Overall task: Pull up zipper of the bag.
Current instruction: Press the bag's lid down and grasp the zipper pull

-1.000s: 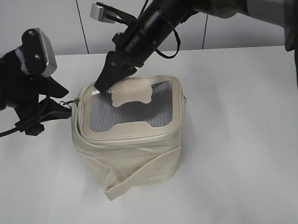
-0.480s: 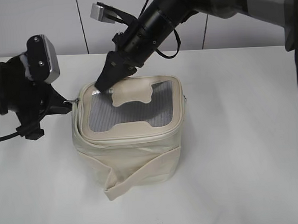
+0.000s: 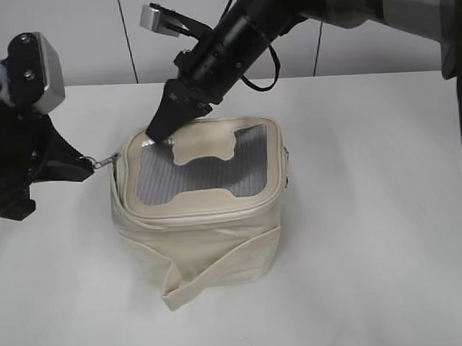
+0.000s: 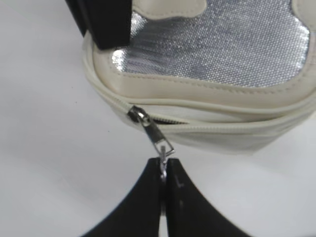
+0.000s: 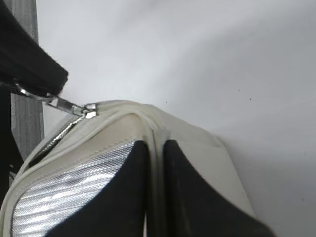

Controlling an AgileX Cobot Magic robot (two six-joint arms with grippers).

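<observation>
White laminate makes up the surface (image 3: 374, 235), and on it, a little left of centre, sits the cream fabric bag (image 3: 202, 221) with its silver mesh lid panel (image 3: 208, 170) facing up. From the upper right the right arm slants down so that the right end effector (image 3: 161, 132) rests on the back-left rim of the lid; the right wrist view shows its fingers pressed together on the cream piping (image 5: 154, 163), pinning that corner. At the left, the left end effector (image 3: 83, 167) is clamped on the small metal zipper pull (image 4: 159, 143), its fingertips meeting over the pull's ring. Over the last second the left arm has drawn back towards the left edge and lifted, and the pull now stretches out taut from the bag's left corner — the slider (image 4: 138, 116) sits at the corner, with closed teeth on one side and a short open gap on the other. I judge the zipper is not yet travelling, with the closing run still to start.
</observation>
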